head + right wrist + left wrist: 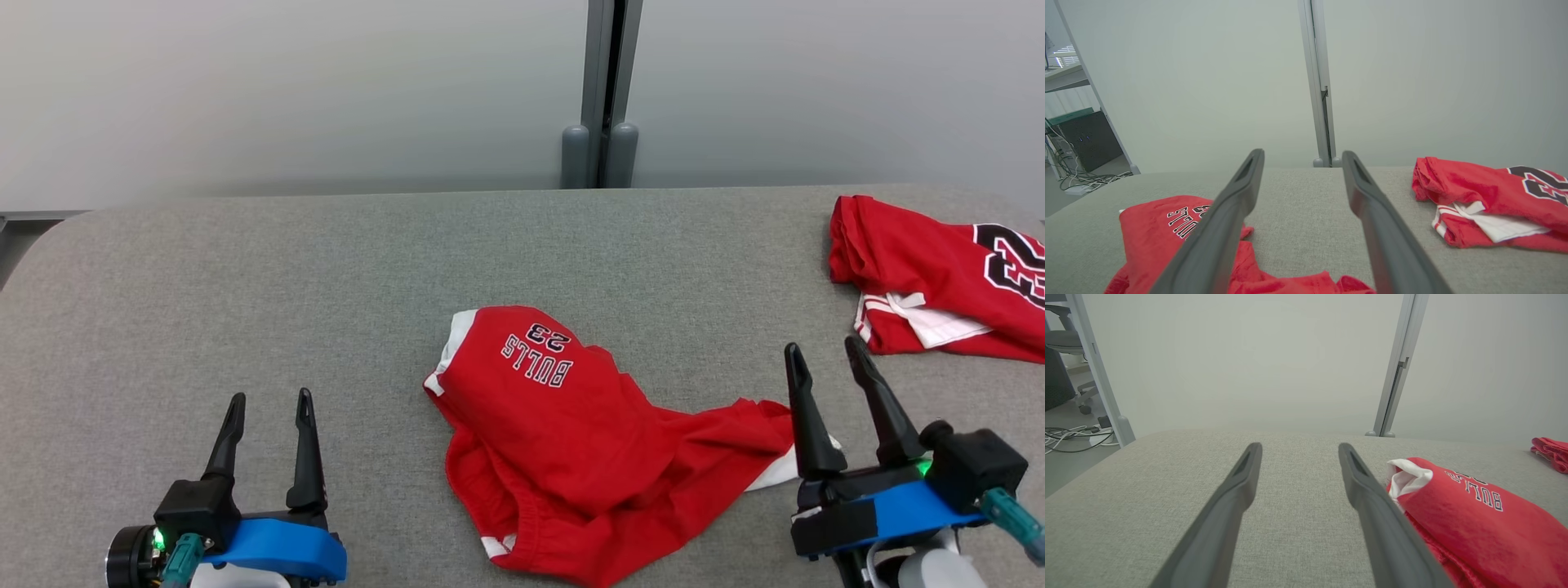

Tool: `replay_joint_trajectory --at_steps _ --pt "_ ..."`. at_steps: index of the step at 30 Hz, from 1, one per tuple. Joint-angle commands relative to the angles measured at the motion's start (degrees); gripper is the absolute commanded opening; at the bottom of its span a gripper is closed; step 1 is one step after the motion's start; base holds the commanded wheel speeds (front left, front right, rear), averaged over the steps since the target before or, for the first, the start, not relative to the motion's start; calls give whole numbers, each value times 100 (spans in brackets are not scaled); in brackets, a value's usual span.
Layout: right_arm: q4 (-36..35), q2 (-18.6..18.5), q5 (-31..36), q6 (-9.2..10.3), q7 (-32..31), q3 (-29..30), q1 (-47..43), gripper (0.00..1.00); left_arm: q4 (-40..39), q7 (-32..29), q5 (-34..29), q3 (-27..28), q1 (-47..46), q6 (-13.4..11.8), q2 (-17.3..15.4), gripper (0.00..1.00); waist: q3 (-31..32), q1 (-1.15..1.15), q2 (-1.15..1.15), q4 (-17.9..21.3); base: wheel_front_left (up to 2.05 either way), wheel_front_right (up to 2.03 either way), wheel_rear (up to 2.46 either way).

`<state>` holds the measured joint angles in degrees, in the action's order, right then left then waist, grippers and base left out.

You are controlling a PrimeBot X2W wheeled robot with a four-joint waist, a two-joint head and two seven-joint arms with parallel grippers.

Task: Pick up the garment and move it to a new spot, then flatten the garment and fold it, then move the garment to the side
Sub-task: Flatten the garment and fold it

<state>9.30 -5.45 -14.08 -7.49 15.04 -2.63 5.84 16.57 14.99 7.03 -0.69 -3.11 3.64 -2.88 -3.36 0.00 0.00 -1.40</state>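
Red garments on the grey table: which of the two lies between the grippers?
The crumpled red shorts printed BULLS 23, in the middle. The red jersey with a large black number lies at the far right.

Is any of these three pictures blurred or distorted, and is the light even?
Head view: sharp, soft even light, faint shadows under the red shorts. Left wrist view: the left gripper blurs and widens toward the lens. Right wrist view: the right gripper likewise; the jersey is sharp.
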Motion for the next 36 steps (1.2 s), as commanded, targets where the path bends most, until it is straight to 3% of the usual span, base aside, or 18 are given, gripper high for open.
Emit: replay_joint_trajectory --at_steps 1,9,14,25,31,36 --pt "-63 50 15 -2 18 -10 -117 100 -11 26 -32 -1 32 18 -1 100 5 0 0 -4 0 0 0" --pt "20 202 209 -1 19 -366 -423 100 -1 26 -83 -26 113 43 0 100 38 0 0 35 0 0 0" --pt "153 220 197 -1 19 -334 -336 100 74 26 -159 -327 116 144 1 100 56 0 0 78 0 0 0" --pt "251 116 184 -2 19 -343 -246 100 516 26 -358 -1980 139 394 -121 100 55 0 0 218 0 0 0" --pt "261 62 144 -1 19 -332 -209 100 936 18 -10 -3030 13 383 -440 100 -27 0 0 327 0 0 0" --pt "258 87 151 -1 19 -335 -194 100 1392 -37 303 -3430 -153 384 -536 100 -96 0 0 441 0 0 0"
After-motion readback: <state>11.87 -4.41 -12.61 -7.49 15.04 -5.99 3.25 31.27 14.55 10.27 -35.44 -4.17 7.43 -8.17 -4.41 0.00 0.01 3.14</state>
